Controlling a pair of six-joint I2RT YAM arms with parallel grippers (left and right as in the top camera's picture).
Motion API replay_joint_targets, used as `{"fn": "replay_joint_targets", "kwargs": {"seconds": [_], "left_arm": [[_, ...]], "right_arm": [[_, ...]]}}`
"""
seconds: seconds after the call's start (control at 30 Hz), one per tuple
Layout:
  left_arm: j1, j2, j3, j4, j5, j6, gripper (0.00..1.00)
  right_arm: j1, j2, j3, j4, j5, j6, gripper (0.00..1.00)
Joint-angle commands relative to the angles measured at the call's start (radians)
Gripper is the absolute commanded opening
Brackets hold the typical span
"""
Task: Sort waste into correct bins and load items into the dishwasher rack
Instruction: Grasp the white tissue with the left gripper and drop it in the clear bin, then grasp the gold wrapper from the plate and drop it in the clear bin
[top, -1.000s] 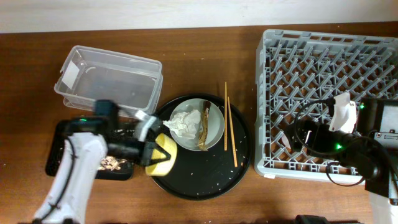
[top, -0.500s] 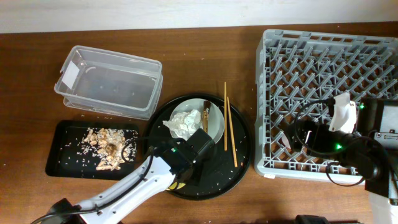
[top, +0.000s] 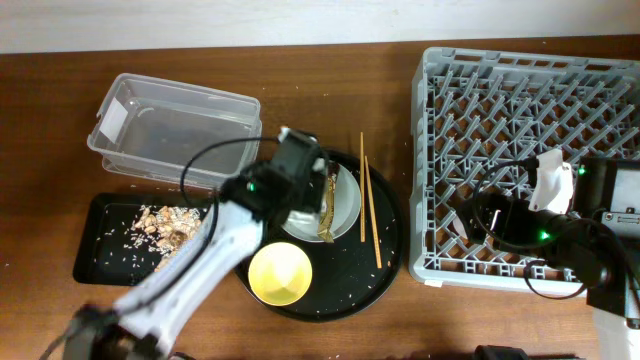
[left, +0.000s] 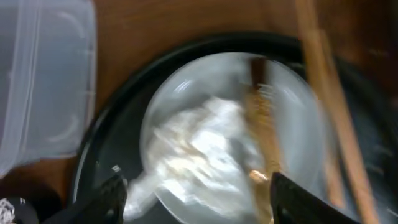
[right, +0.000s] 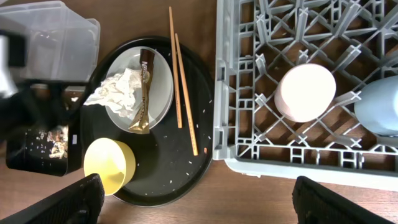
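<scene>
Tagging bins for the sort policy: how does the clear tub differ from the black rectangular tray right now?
The clear tub is see-through, while the black tray is opaque. The tub has tall walls and the tray is shallow. No waste shows inside the tub, whereas the tray holds food scraps with rice grains. Both are rectangular, similar in footprint, and sit left of the round tray.

You had a bright yellow bowl (top: 280, 273) on the black round tray (top: 345, 282), white tissue (right: 115, 87) and brown-gold wrapper (right: 142, 96) on your pale grey-green plate (right: 160, 81), tan chopsticks (top: 366, 195), brown scraps (top: 165, 228) flecked with white rice, and a pale pink cup (right: 305, 92) and a light blue cup (right: 379, 106) in the grey lattice rack (top: 520, 55).
</scene>
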Motion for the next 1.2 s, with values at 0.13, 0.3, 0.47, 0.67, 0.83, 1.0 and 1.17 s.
{"fn": "replay_joint_targets", "kwargs": {"seconds": [0.13,0.3,0.47,0.67,0.83,1.0,1.17], "left_arm": [[0.067,0.227,0.002,0.049,0.055,0.045,0.68],[0.064,0.246,0.008,0.023,0.125,0.045,0.00],[0.105,0.148,0.248,-0.230,0.127,0.045,0.00],[0.257,0.071,0.445,-0.334,0.127,0.061,0.00],[0.431,0.075,0.478,-0.297,0.098,0.078,0.00],[0.503,0.146,0.477,-0.283,0.111,0.109,0.52],[0.406,0.137,0.478,-0.338,0.180,0.160,0.84]], "right_arm": [[0.007,0.006,0.008,0.003,0.002,-0.007,0.98],[0.007,0.034,0.008,0.002,0.002,-0.007,0.98],[0.007,0.040,0.008,0.002,0.002,-0.007,0.98],[0.007,0.040,0.008,0.002,0.002,-0.007,0.99],[0.007,0.040,0.008,0.001,0.002,-0.007,0.98],[0.007,0.040,0.008,0.001,0.002,-0.007,0.98],[0.007,0.040,0.008,-0.004,0.002,-0.007,0.98]]}}
